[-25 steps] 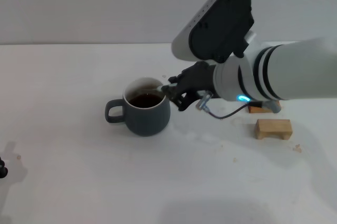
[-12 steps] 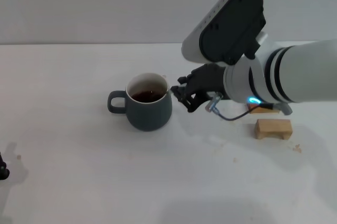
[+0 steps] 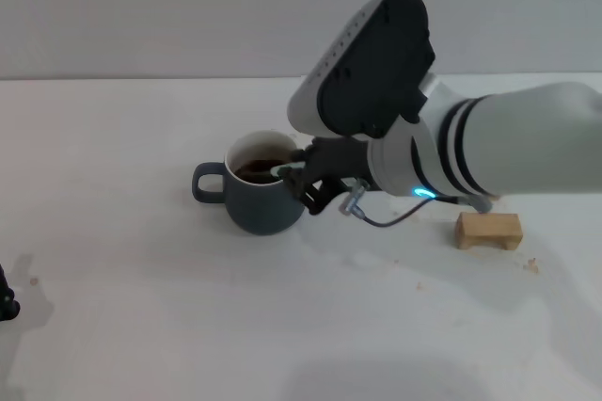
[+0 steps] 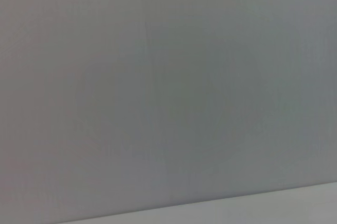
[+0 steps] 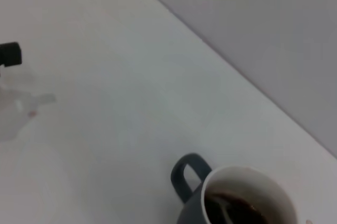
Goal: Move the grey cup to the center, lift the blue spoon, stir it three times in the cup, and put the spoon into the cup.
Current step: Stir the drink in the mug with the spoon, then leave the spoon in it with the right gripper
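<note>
grey cup (image 3: 261, 196) stands upright on the white table (image 3: 141, 307), about mid-table and slightly left of centre in the head view. loop handle points toward the robot's left. white inside visible, dark liquid in the lower part.

right gripper (image 3: 303, 179) sits at the cup's right rim, black fingers reaching over the edge from the right arm (image 3: 489, 142), which comes in from the right side. a pale light-blue bit at the fingertips, over the cup's mouth, reads as the handle of the blue spoon (image 3: 282, 172). the fingers look closed around it; the grip itself is small and partly hidden by the rim.

right wrist view: the cup (image 5: 231, 203) seen from above, handle and white rim clear, dark liquid inside. a thin pale streak slants into the liquid (image 5: 227, 211), consistent with the spoon's lower end; bowl not distinguishable. this arm's own fingers do not show here.

wooden block (image 3: 488, 230) lies on the table to the right of the cup, well apart, just below the right forearm.

left gripper: only a dark tip (image 3: 6, 302) at the far left edge of the head view, low near the table; same dark piece at the edge of the right wrist view (image 5: 10, 54). cannot tell whether its fingers are open or closed. left wrist view shows a plain grey wall and a strip of table edge only.
</note>
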Robot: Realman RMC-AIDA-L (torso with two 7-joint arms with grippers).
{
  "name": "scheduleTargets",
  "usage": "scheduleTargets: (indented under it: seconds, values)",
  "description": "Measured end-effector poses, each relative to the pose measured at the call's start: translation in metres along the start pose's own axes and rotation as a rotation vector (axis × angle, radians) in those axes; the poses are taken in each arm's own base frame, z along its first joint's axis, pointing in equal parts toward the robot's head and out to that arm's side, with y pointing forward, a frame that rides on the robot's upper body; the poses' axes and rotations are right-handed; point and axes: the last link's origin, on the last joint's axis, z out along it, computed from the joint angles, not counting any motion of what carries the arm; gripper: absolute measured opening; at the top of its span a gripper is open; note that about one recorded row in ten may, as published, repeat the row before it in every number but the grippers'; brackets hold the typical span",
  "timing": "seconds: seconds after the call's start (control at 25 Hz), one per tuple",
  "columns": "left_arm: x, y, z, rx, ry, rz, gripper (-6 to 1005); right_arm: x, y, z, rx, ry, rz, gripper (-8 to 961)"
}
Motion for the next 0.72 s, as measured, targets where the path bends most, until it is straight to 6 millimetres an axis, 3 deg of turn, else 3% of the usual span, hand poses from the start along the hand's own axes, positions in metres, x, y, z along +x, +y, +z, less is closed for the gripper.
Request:
scheduleTargets:
  seconds: [0.28,0.72]
  values:
    - [-0.001,0.000,-0.001,0.002,-0.002,0.000,-2,-0.005,-0.013,0.010,0.036,-0.012,-0.010,144]
    - [-0.001,-0.001,-0.003,0.004,-0.004,0.001,-2,0.002,-0.014,0.003,0.060,0.003,-0.009,134]
